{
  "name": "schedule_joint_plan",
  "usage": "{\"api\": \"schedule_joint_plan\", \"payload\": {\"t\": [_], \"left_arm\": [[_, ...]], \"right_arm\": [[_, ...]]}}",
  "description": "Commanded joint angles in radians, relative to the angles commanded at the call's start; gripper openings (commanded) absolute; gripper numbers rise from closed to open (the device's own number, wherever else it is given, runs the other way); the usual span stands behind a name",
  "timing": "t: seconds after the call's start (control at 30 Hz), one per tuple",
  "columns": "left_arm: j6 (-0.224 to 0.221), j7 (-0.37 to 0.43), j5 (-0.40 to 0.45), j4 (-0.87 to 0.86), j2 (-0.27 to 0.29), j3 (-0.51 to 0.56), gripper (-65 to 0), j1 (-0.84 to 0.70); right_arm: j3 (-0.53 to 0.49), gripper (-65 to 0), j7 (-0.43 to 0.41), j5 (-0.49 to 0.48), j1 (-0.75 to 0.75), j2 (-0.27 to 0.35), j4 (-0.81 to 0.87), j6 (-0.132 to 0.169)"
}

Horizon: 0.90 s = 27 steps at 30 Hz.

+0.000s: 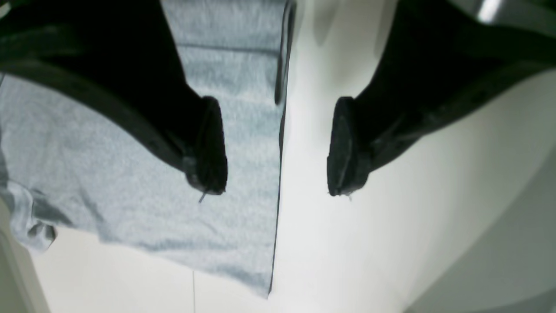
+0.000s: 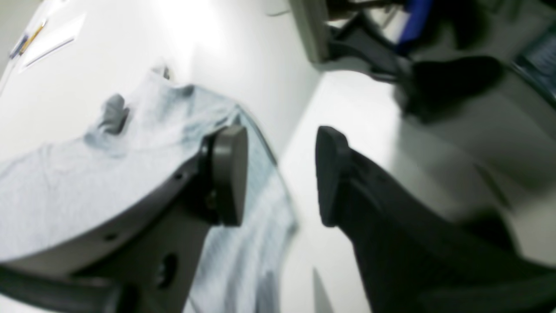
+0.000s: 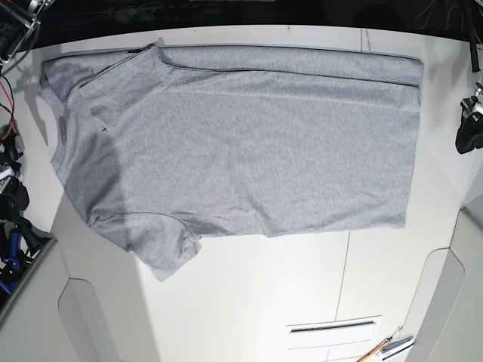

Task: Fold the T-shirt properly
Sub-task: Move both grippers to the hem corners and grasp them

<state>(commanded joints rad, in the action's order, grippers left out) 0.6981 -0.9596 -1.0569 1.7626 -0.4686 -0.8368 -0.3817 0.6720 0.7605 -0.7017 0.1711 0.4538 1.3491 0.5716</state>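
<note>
The heather-grey T-shirt point(image 3: 241, 143) lies spread flat on the white table point(image 3: 302, 302), plain side up, with its neck at the left and a long strip folded over along the far edge. One short sleeve point(image 3: 162, 253) sticks out at the lower left. My left gripper point(image 1: 278, 150) hangs open above the shirt's straight edge point(image 1: 243, 182), one finger over cloth, the other over bare table. It shows small at the right edge of the base view point(image 3: 469, 124). My right gripper point(image 2: 280, 174) is open too, just above the shirt's edge point(image 2: 130, 143), holding nothing.
A white label strip point(image 3: 332, 326) and a pen-like tool point(image 3: 389, 348) lie near the table's front right. Seams cross the table top point(image 3: 349, 271). Dark equipment with a blue part point(image 2: 412, 26) stands beyond the table edge in the right wrist view.
</note>
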Motion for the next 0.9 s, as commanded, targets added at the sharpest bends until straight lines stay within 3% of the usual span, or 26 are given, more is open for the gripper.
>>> {"api": "schedule_joint_plan", "payload": {"t": [0.17, 0.33, 0.5, 0.7, 0.9], "left_arm": [[0.0, 0.082, 0.112, -0.044, -0.001, 0.073, -25.3, 0.037], [0.0, 0.093, 0.12, -0.192, -0.069, 0.175, -18.0, 0.142], [0.0, 0.162, 0.165, -0.411, -0.122, 0.292, -18.1, 0.326], [0.0, 0.164, 0.164, -0.695, -0.13, 0.456, -18.1, 0.545], [0.0, 0.17, 0.162, -0.84, -0.129, 0.557, -18.1, 0.633]], "right_arm": [[-0.105, -39.2, -0.119, 0.072, 0.115, -0.002, -0.152, 0.0], [-0.165, -27.5, -0.177, 0.104, 0.209, -0.002, -0.382, 0.001], [-0.175, -26.8, -0.262, 0.13, 0.255, -0.002, -0.575, 0.002], [-0.175, -26.8, -0.286, 0.13, 0.252, -0.003, -0.622, 0.004], [-0.177, -26.8, -0.286, 0.159, 0.249, -0.003, -0.622, 0.004]]}}
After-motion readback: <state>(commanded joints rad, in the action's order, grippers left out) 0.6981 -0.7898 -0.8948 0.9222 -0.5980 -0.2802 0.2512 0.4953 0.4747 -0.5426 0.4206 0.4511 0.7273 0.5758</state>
